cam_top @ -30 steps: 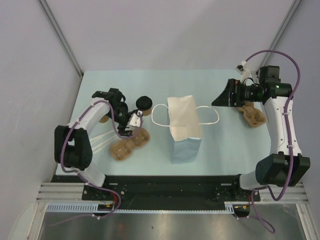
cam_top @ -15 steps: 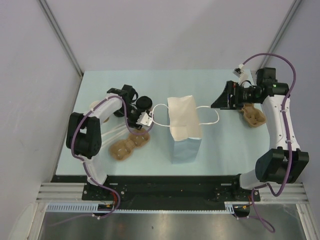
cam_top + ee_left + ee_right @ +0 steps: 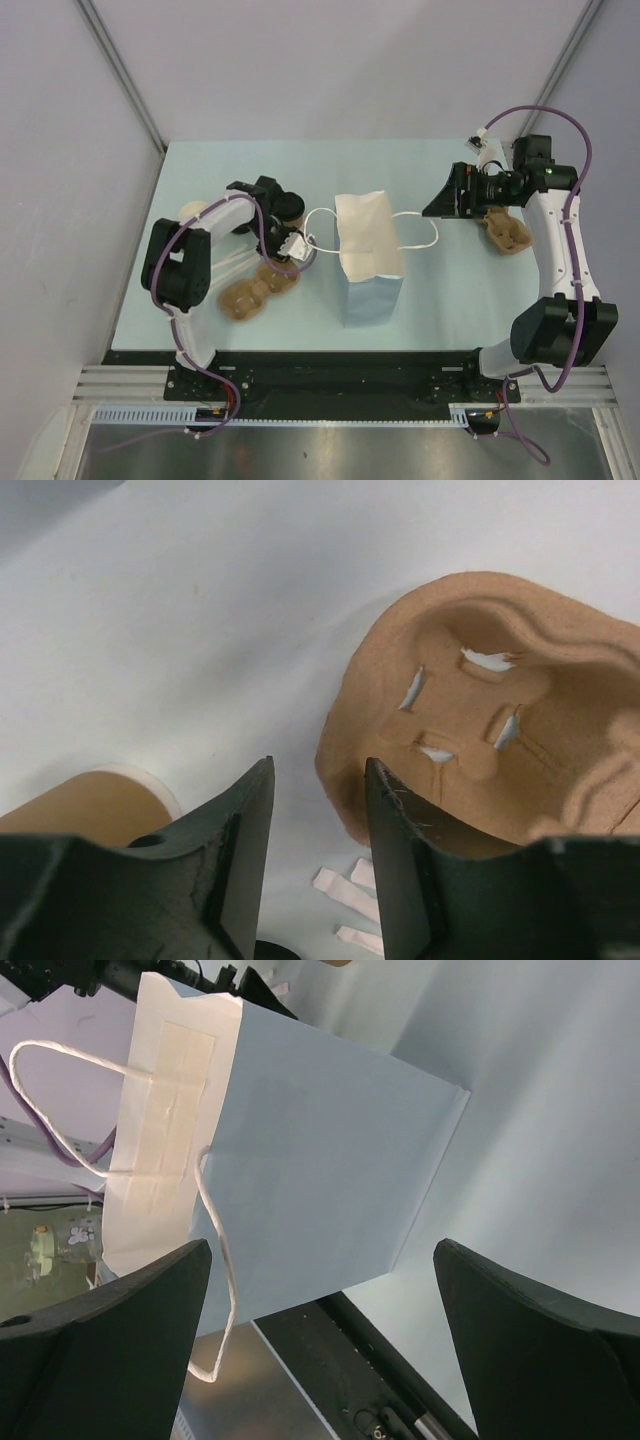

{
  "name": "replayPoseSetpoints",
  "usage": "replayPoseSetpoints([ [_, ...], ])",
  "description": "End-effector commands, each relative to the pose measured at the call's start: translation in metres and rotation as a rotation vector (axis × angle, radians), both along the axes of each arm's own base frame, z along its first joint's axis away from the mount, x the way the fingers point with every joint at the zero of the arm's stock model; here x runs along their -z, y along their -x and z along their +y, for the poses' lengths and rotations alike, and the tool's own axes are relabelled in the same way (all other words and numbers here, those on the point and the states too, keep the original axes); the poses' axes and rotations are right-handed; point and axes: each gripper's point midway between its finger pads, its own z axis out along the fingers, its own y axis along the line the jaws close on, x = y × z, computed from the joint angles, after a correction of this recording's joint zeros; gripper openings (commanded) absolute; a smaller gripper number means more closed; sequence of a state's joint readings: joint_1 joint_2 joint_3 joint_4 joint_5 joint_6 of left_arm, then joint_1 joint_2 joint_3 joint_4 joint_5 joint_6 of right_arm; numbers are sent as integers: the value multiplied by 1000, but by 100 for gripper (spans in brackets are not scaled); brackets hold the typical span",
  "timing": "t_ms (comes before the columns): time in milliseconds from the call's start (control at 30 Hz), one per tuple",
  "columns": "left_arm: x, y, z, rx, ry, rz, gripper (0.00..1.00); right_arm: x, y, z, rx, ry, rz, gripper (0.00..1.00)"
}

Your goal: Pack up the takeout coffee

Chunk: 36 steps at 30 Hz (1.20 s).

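The takeout coffee [image 3: 289,207], a brown cup with a black lid, stands upright left of the white paper bag [image 3: 366,245]. My left gripper [image 3: 286,250] is open and empty, low over the table just in front of the coffee, at the rim of the brown pulp cup carrier [image 3: 260,285]. In the left wrist view its fingertips [image 3: 318,770] straddle the rim of the carrier [image 3: 480,740]. My right gripper [image 3: 440,200] is wide open and empty beside the bag's right handle. The right wrist view shows the bag [image 3: 300,1150] beyond the open gripper [image 3: 320,1260].
A tan cup with a cream rim [image 3: 90,800] lies left of my left fingers; the cup stack [image 3: 192,209] shows behind the left arm. White strips [image 3: 355,880] lie on the table. A second pulp carrier [image 3: 506,230] sits under the right arm.
My left arm has swung right, bringing the open gripper in next to the coffee and the bag's left handle. The right arm shifted slightly, then stayed still.
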<state>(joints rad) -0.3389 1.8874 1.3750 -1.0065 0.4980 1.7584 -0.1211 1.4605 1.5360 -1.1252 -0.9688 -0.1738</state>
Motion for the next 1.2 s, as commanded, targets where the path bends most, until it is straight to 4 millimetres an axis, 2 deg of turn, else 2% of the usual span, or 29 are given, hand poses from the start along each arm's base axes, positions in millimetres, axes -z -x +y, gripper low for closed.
replayPoseSetpoints([
  [0,7,13,-3,51,-27,19,45,-16,-6,-5,-6,46,-99,99],
  [100,9,17,-5,56,-28,35,44,-24,-10,-9,-5,80,-148,100],
  [200,12,22,-4,70,-46,43,38,-38,-13,-15,-5,127,-203,100],
  [333,8,23,-4,62,-55,45,22,-50,-16,-21,1,179,-260,100],
  [433,-1,23,-3,60,-55,43,15,-56,-19,-25,7,210,-289,100],
  [500,-9,22,-3,50,-48,24,9,-64,-23,-27,13,226,-316,100],
  [533,-11,23,-3,48,-47,22,0,-64,-25,-28,11,233,-318,99],
  [633,-30,31,0,37,-27,4,0,-84,-31,-31,18,252,-381,100],
  [667,-44,34,-2,43,5,-23,0,-88,-34,-31,16,260,-400,100],
  [733,-56,41,2,30,29,-29,0,-108,-38,-30,17,270,-463,100],
  [767,-63,42,3,9,41,-32,0,-109,-44,-30,13,273,-470,100],
  [800,-76,49,4,0,61,-31,0,-123,-45,-26,7,277,-516,100],
  [867,-91,55,10,-30,78,-29,0,-127,-53,-22,-2,281,-529,99],
  [900,-103,58,10,-39,100,-48,0,-138,-52,-14,-19,280,-568,100],
  [967,-115,63,17,-71,110,-56,0,-143,-55,-6,-37,287,-592,100],
  [1067,-136,65,29,-147,127,-82,0,-147,-57,18,-96,319,-642,100],
  [1100,-144,61,36,-186,138,-99,0,-146,-55,34,-146,325,-666,100],
  [1167,-159,64,43,-246,175,-100,0,-146,-55,46,-178,364,-706,100],
])
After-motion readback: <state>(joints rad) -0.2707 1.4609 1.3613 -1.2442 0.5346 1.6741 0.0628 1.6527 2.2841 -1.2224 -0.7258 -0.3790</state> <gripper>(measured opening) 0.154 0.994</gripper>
